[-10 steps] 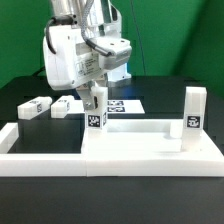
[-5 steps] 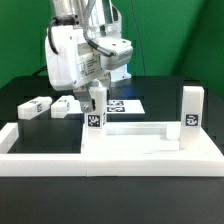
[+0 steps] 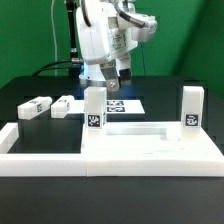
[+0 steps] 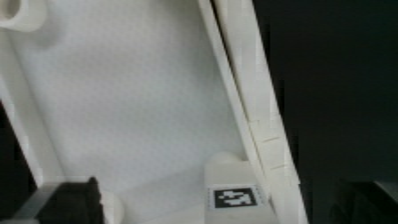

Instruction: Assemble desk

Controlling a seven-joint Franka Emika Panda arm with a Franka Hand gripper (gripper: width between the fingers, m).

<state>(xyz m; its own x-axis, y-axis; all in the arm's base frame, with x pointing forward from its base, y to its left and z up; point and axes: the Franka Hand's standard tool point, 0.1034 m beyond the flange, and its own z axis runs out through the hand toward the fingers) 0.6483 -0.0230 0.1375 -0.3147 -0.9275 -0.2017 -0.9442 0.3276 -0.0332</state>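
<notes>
**Desk top:** The desk top (image 3: pixel 140 142) lies flat on the black worktop (image 3: pixel 45 132), open side up. Its long axis runs across the exterior view from left to right.

**Legs:**
- One leg (image 3: pixel 95 106) stands upright at the desk top's corner on the exterior view's left, long axis vertical, tag facing the camera.
- A second leg (image 3: pixel 192 108) stands upright in the same way at the opposite end of the desk top.
- Two loose legs (image 3: pixel 33 107) (image 3: pixel 63 104) lie on their sides on the worktop, beyond the desk top's left end in that view.

**Marker board:** The marker board (image 3: pixel 128 103) lies flat behind the desk top.

**Arm:** The arm (image 3: pixel 100 40) is raised above the desk top's left end, wrist pointing down. The pincer (image 3: pixel 110 73) hangs over the first leg, clear of it.

**Pincer state:** Released, holding nothing.

**Views compared:**
- The wrist view looks straight down into the desk top's shallow recess (image 4: pixel 125 100) and along its rim (image 4: pixel 253 90). It shows the tagged leg (image 4: pixel 237 192) from above and two dark fingers (image 4: pixel 80 198), one on each side.
- Only the exterior view shows the second leg, the loose legs and the marker board.
</notes>
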